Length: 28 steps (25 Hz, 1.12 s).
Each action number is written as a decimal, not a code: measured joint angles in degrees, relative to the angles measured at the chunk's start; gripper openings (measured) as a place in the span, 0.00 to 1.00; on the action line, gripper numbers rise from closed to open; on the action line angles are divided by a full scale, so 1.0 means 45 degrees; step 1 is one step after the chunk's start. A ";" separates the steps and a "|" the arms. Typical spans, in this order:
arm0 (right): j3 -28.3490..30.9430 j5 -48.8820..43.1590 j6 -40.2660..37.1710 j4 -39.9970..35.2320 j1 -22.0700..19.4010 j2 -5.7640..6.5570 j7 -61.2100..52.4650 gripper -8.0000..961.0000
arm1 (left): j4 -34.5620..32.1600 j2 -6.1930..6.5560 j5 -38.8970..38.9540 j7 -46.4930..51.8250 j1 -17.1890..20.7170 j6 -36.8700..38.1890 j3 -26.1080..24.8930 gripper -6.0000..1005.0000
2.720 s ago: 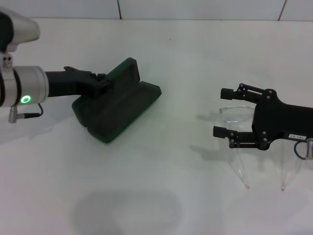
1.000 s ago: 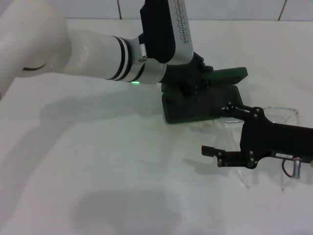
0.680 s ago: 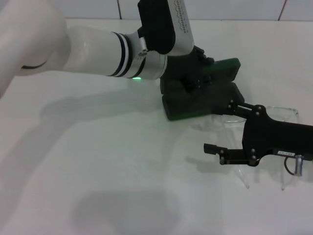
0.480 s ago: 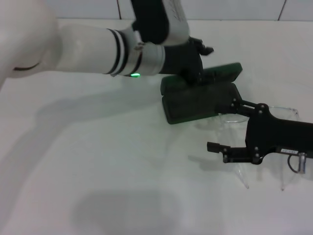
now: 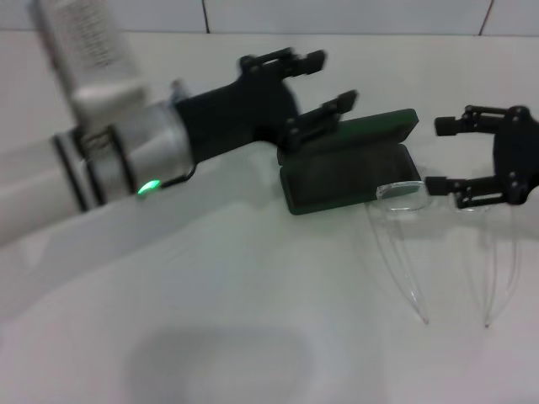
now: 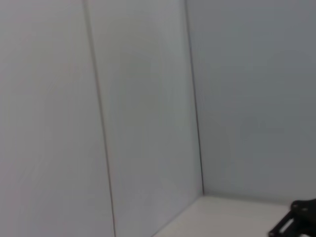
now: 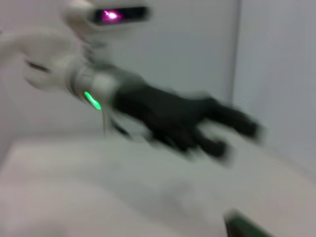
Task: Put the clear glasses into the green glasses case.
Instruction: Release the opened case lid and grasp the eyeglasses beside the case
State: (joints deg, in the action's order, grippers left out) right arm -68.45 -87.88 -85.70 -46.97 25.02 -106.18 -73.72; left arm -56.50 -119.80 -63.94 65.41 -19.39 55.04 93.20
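Observation:
The green glasses case (image 5: 341,172) lies open mid-table, its lid (image 5: 370,130) tipped back. The clear glasses (image 5: 401,192) rest on the table just right of it, one lens end touching the case's right corner and the thin temples (image 5: 396,261) pointing toward the near edge. My left gripper (image 5: 333,78) hovers open above the case's left end, holding nothing. On the far right my right gripper (image 5: 435,155) is open above the lens area, fingers apart and empty. The right wrist view shows the left gripper (image 7: 197,123) blurred and a corner of the case (image 7: 242,227).
White tabletop (image 5: 210,286) runs to a tiled wall (image 5: 354,15) at the back. The left forearm (image 5: 109,160) reaches across the table's left half. The left wrist view shows only the wall (image 6: 148,98), a strip of white tabletop and a black part (image 6: 296,224) at the corner.
The left gripper has let go of the case lid, lifted and drawn back leftward, now open. The right gripper has moved toward the far right. The case lies farther right than at first; the glasses stay put.

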 joint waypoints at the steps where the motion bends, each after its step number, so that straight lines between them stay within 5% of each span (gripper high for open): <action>1: 0.0570 -0.1450 0.0008 -0.0938 0.0095 -0.0060 -0.1022 0.86 | 0.0495 0.0000 0.0695 -0.0394 0.0266 0.0553 -0.0184 0.61; 5: 0.1352 -0.6080 -0.0488 -0.3846 0.0873 -0.0424 -0.3823 0.85 | 0.2710 0.0014 0.2322 -0.1307 0.0454 0.2682 -0.0956 0.62; 11: 0.1408 -1.0082 -0.1359 -0.5141 0.2615 -0.0803 -0.5790 0.85 | 0.5241 0.0003 0.2917 -0.1565 0.0262 0.4473 -0.2634 0.70; 15: 0.1260 -1.1553 -0.1406 -0.4934 0.3376 -0.1220 -0.6157 0.85 | 0.6114 -0.0032 0.3166 -0.2132 -0.0064 0.4529 -0.2708 0.82; 20: 0.0653 -1.2793 -0.1387 -0.4628 0.3820 -0.1914 -0.6205 0.85 | 0.6915 -0.0046 0.3238 -0.2559 -0.0486 0.4558 -0.2702 0.84; 28: -0.0716 -1.3306 -0.0558 -0.3637 0.4144 -0.2040 -0.6766 0.85 | 0.7086 -0.0052 0.3252 -0.2957 -0.0553 0.4544 -0.2644 0.85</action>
State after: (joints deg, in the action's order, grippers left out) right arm -71.68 -147.76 -88.21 -63.34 43.66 -115.36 -104.17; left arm -24.61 -120.03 -49.31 52.10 -21.88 75.49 81.30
